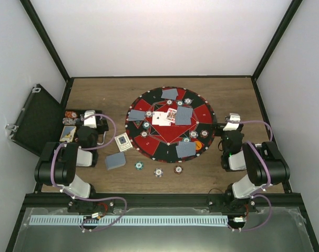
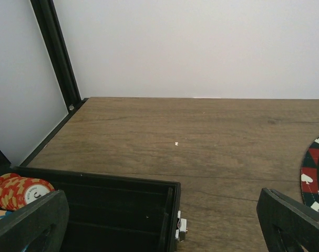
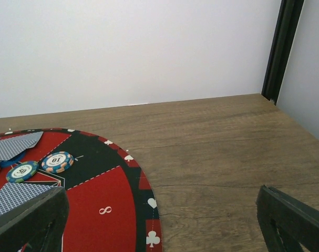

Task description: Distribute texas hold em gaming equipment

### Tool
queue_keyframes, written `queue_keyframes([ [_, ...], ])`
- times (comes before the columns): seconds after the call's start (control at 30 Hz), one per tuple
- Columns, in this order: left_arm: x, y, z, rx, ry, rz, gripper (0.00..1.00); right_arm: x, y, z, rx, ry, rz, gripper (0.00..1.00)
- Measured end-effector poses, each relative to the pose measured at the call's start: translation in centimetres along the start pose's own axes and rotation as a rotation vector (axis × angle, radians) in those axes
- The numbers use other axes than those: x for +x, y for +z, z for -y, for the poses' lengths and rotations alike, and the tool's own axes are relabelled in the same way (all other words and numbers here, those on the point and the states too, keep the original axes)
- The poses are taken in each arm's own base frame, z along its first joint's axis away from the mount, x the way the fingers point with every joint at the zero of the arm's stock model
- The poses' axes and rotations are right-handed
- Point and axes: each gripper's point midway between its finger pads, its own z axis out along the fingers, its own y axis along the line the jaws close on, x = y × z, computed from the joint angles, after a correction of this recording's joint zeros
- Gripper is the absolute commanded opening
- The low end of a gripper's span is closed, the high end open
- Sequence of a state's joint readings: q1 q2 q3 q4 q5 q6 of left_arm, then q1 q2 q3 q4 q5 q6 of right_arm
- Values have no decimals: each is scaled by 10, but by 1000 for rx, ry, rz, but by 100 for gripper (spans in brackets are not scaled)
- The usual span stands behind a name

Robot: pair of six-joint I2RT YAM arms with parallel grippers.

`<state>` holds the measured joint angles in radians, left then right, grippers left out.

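Cards [image 1: 170, 93] and chips [image 1: 187, 101] mostly laid round mat [image 1: 206, 111]; deck [image 1: 115, 160], loose chips [image 1: 158, 172], stacked chips [image 2: 22, 190] in case [image 2: 96, 185] likely left; left gripper [image 2: 164, 223], right gripper [image 3: 162, 220] jaws spread, empty.

One mat [image 1: 148, 143], one case [image 1: 38, 118], perhaps nine cards [image 1: 185, 115], three chips [image 1: 158, 172] off the mat

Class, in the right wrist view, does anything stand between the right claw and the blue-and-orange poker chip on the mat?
Nothing visible does. Only bare red-and-black mat lies between the open right claw and the blue-and-orange poker chip; the face-down cards sit left of that path.
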<state>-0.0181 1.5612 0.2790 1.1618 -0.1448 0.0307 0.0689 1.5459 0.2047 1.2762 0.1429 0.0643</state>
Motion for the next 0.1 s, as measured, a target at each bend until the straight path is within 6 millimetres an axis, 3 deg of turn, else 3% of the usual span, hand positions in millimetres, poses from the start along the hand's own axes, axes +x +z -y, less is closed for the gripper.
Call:
queue_keyframes([
  [0.1, 2, 0, -1, -3, 0, -8, 100, 0, 0, 0, 2, 0, 1, 100],
])
